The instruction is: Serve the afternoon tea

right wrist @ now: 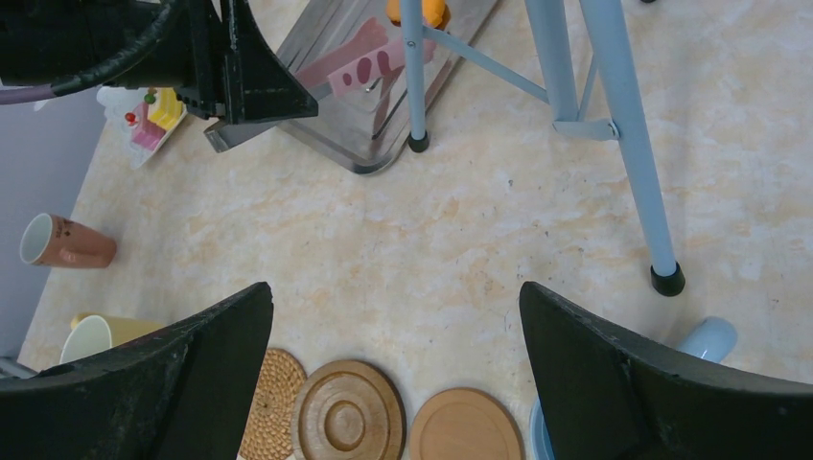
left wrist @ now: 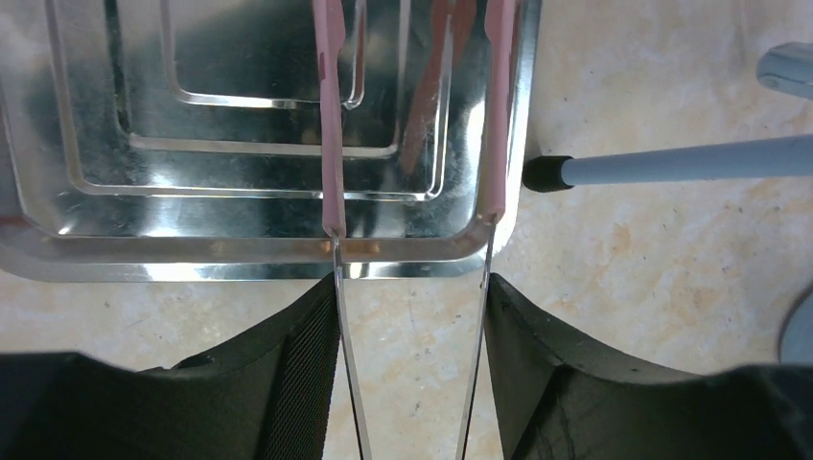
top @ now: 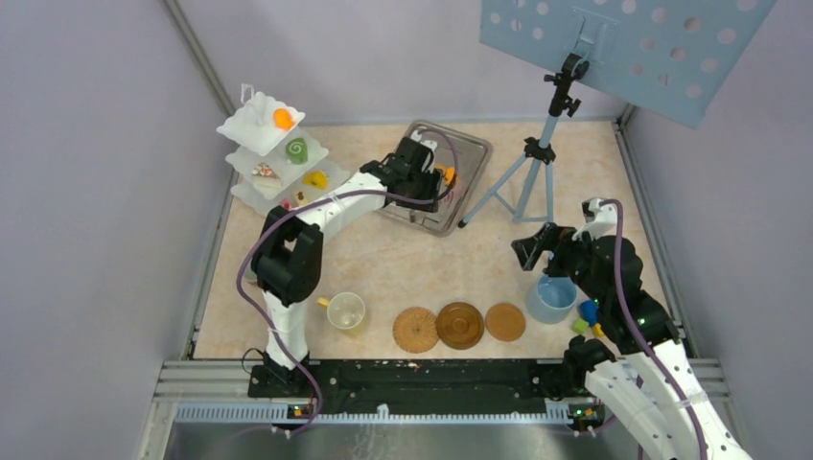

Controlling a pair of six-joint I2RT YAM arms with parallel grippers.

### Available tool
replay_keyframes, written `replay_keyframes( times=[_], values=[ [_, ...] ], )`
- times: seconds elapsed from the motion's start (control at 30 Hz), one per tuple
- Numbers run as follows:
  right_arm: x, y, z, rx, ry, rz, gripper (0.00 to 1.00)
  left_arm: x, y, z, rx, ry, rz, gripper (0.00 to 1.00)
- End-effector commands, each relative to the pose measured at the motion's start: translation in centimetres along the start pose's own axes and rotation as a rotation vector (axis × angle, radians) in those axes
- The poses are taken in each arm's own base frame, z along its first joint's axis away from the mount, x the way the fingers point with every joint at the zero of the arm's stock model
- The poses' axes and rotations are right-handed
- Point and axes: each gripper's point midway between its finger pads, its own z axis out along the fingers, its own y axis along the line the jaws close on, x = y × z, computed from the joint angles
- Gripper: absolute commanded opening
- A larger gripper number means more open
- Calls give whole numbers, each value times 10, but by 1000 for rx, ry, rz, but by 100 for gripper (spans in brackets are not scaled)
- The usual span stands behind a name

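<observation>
The white three-tier stand [top: 240,196] at the back left holds an orange biscuit [top: 283,118], a green swirl roll [top: 296,149], a pink slice [top: 265,172] and a yellow wedge [top: 314,178]. My left gripper [top: 433,178] [left wrist: 410,283] is closing on pink tongs [left wrist: 331,144], whose arms stand apart over the metal tray [left wrist: 240,244] [top: 470,144]. An orange biscuit [top: 448,175] [right wrist: 436,11] lies in the tray. My right gripper [top: 532,251] [right wrist: 395,292] is open and empty to the right of the three brown coasters [top: 459,325] [right wrist: 347,417]. A yellow cup [top: 345,310] [right wrist: 96,335] stands left of them.
A blue tripod [top: 537,163] [right wrist: 614,144] stands between the tray and my right arm, one leg [left wrist: 671,163] beside the tray's corner. A blue cup [top: 551,299] and toy blocks [top: 587,316] sit at the right. A brown cup [right wrist: 67,244] stands upright at the left.
</observation>
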Motion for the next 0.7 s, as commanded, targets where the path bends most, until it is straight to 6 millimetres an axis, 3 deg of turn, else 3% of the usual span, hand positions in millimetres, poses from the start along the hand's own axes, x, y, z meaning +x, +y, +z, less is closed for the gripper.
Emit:
replay_keyframes(
  times=[0.0, 0.67],
  values=[
    [-6, 5, 0, -18, -30, 3, 98, -39, 0, -4, -57, -132, 22, 59],
    [-6, 4, 1, -15, -26, 3, 98, -45, -11, 32, -29, -106, 52, 54]
  ],
)
